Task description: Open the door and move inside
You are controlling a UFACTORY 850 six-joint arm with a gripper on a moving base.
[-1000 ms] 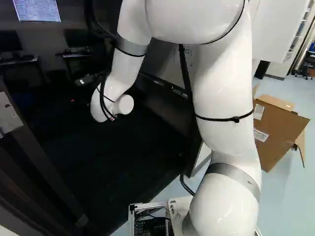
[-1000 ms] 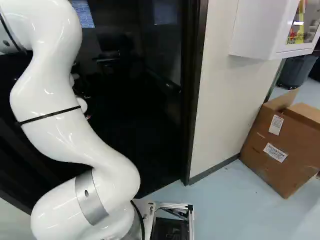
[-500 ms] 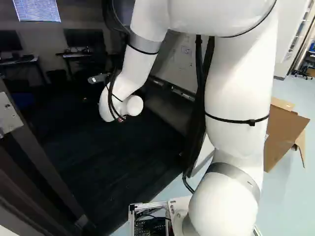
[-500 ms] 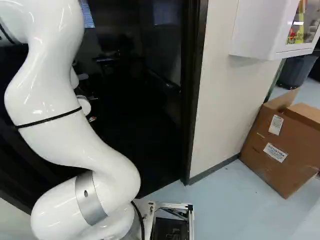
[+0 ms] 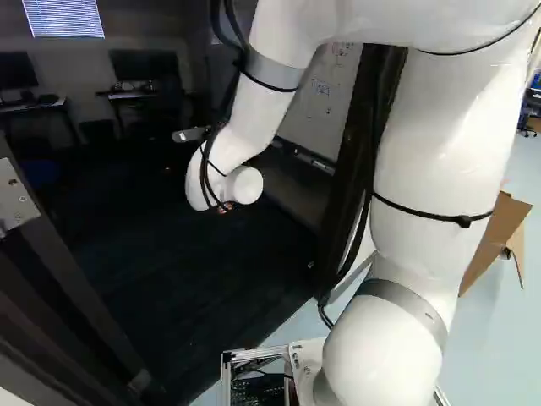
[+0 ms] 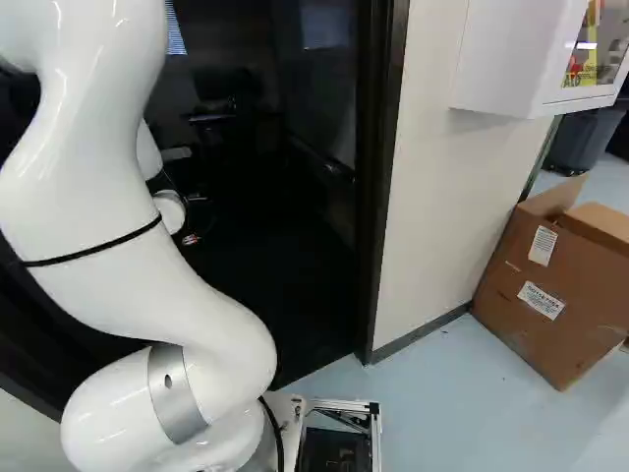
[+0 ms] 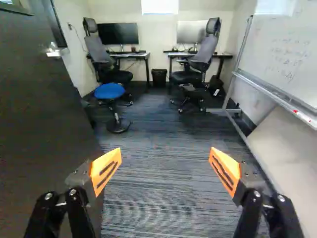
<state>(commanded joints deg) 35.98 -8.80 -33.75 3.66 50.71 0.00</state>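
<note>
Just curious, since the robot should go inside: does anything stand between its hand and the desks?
Nothing visible stands right ahead of the hand. Farther in, a blue stool and two office chairs stand before the desks. The open door is off to one side.

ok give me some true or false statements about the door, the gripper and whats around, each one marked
1. The door stands open. True.
2. The gripper is closed on the door handle. False: it is open, away from the door handle.
3. The trash can stands between two desks. True.
4. The stool has a red seat. False: its seat is blue.
5. The cardboard box stands under the whiteboard. False: it is outside the door frame.
6. A white cabinet hangs on the wall. True.
</note>
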